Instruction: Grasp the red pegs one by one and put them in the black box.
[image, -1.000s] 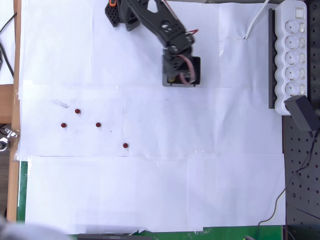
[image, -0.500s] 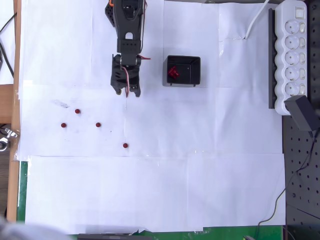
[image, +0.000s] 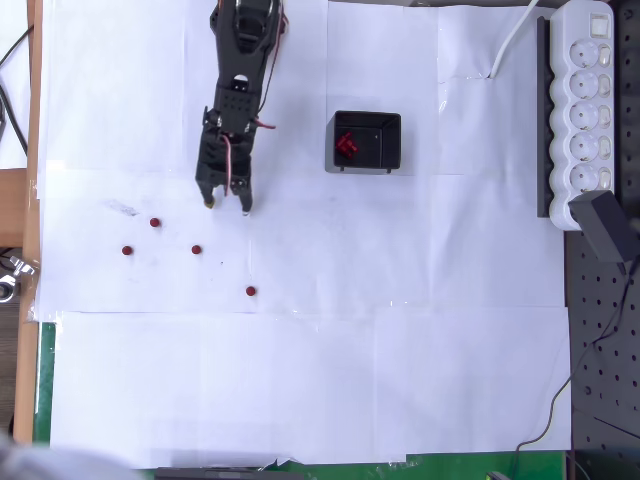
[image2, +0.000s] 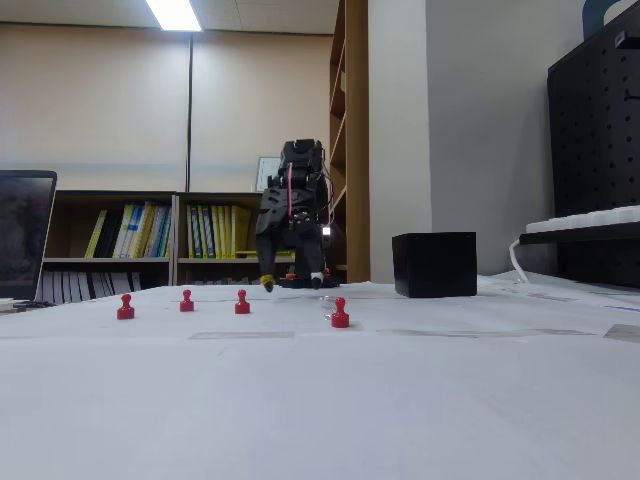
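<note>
Now I am between deliveries, reaching for the next of the red pegs (image: 196, 249). Four stand loose on the white paper (image: 400, 350), all well to the left of the black box (image: 366, 141) in the overhead view, and red pieces already lie inside the box at its left wall. My gripper (image: 226, 205) hangs left of the box and just above the peg cluster in that view, jaws apart and empty, tips pointing down at the paper. My arm stretches out from its base at the top edge, wrist bent downward. By my reckoning the next move is to travel on over one peg, likely the nearest, lower with a finger on each side, then close.
</note>
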